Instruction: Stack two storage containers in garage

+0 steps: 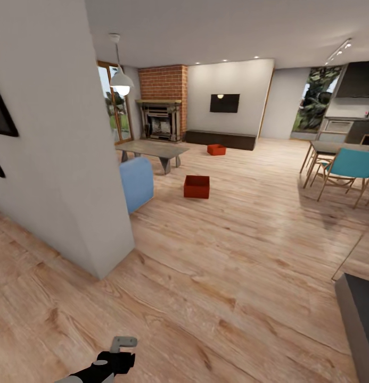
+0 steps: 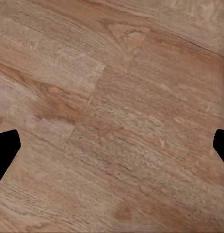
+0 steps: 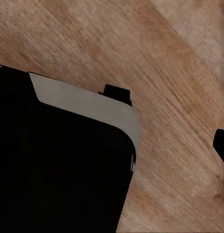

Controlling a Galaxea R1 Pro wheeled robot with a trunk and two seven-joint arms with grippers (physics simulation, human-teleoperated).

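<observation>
Planks of light wood floor are filling the lower half of the head view, because we are standing well back in the living room with nothing yet picked up. Along the left of the frame a white wall is jutting toward us, hiding part of the room. Past it, left of centre, a grey low table is sitting before the brick fireplace. Just right of the table, near mid-frame, the deeper storage container is resting on the planks, and the farther container is lying beyond it, near the long dark cabinet. At the bottom edge our left gripper is hanging low with fingers spread over bare floor, likely tucked for driving. Of the right gripper, we are seeing only one dark finger tip, far out at the right edge, so it is open and carrying nothing.
</observation>
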